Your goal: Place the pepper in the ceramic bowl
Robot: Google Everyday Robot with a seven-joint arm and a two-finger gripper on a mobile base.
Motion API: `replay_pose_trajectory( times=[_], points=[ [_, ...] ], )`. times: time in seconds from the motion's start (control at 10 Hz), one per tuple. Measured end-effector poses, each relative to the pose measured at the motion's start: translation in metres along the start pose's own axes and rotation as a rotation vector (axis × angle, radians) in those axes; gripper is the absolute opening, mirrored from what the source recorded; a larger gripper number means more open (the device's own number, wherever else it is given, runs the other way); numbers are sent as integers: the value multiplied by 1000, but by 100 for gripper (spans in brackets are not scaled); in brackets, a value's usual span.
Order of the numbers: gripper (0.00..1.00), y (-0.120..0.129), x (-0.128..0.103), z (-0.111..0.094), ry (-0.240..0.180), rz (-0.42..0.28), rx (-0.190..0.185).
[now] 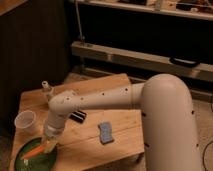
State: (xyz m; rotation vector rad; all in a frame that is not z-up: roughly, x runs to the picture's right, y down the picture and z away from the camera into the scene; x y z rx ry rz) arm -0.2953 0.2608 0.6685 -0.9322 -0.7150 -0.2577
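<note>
The green ceramic bowl (20, 159) sits at the front left corner of the wooden table. The orange-red pepper (33, 152) lies slanted inside the bowl, its right end at the gripper. My gripper (49, 145) hangs low over the bowl's right part, at the end of the white arm (95, 102) that reaches in from the right. The gripper is opening to release the pepper.
A translucent plastic cup (25, 121) stands just behind the bowl. A blue sponge (105, 132) lies right of the arm, and a small black object (78, 116) lies under it. A small white bottle (46, 88) stands at the table's back left. A metal rail (140, 57) runs behind the table.
</note>
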Motion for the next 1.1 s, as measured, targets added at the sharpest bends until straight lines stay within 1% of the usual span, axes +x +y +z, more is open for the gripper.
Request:
replay_pose_trajectory(
  times=[0.1, 0.2, 0.3, 1.1],
  points=[
    [75, 7, -11, 1, 16, -33, -14],
    [75, 11, -15, 2, 27, -48, -27],
    [75, 14, -19, 3, 26, -61, -39],
    [75, 14, -19, 2, 26, -62, -38]
  ],
)
